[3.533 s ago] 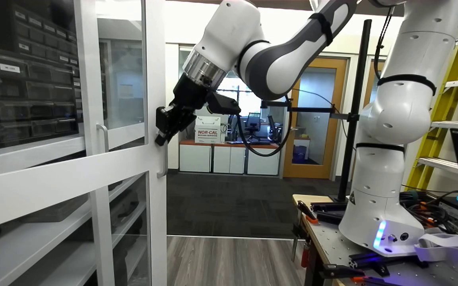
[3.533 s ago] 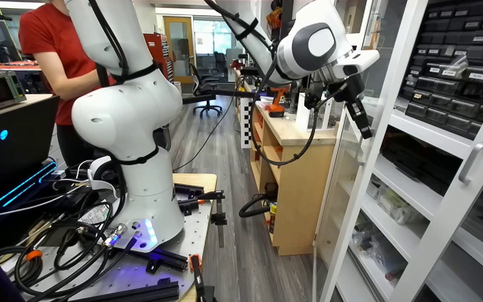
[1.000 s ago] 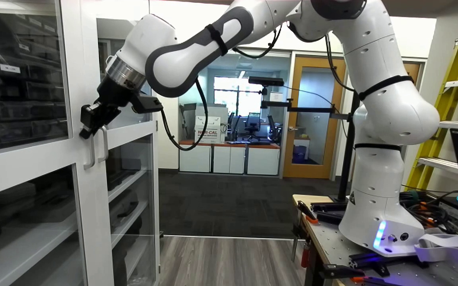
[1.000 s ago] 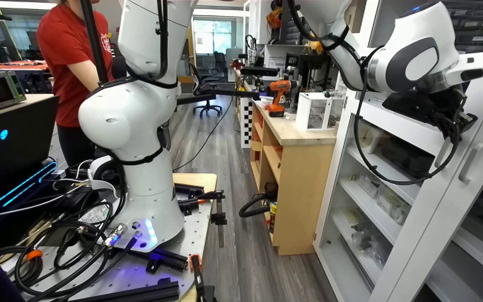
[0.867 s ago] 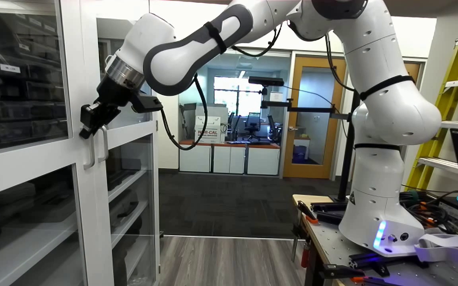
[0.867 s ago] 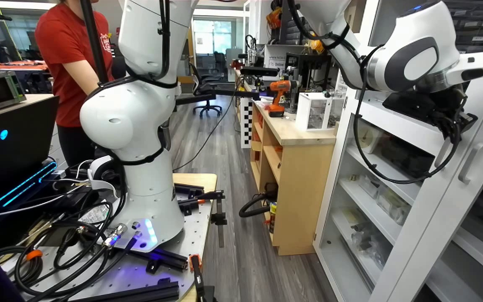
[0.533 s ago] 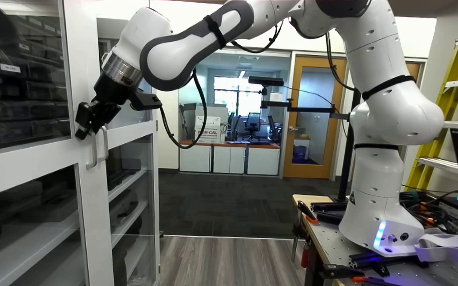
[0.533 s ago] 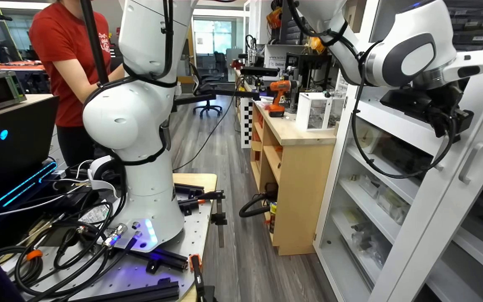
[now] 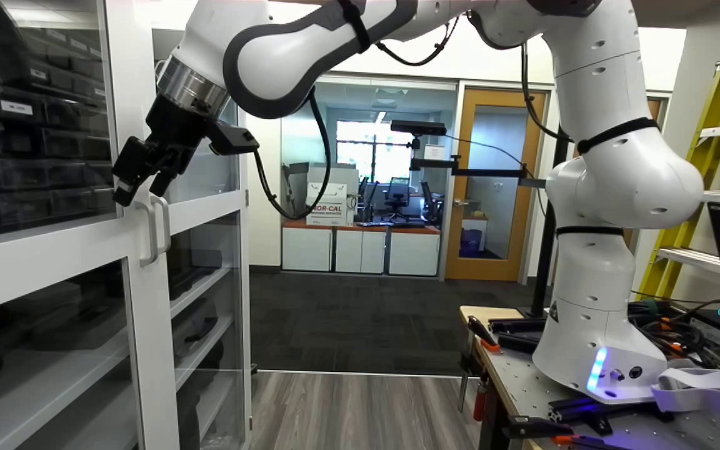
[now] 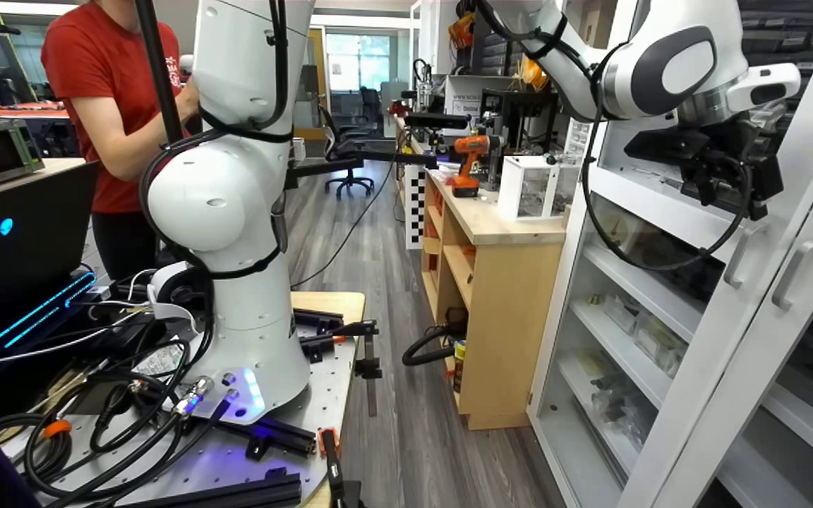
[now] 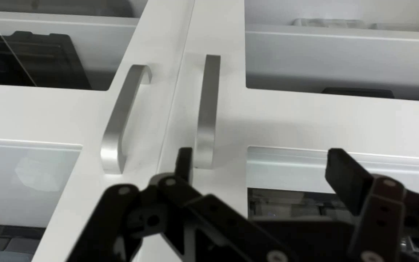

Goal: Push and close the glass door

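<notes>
Here's our hand point(image 9: 141, 191), spread wide and gripping nothing, right up at the glass door point(image 9: 54, 256)!

In the wrist view we see one of the fingers point(image 11: 347, 182) over the pane point(image 11: 289, 167), and its mate, well apart from it, showing next to an end of the door's handle point(image 11: 207, 112); whether either touches the door, we cannot tell. From an exterior view we have the hand tilted downward, its tips by the top of that same handle. And the door itself? We find it lined up alongside the neighbouring door point(image 11: 42, 109), edge beside edge with a thin seam between. Across from it, we spot the arm point(image 9: 588, 269) rising from the table point(image 9: 513, 378) in both exterior views.
</notes>
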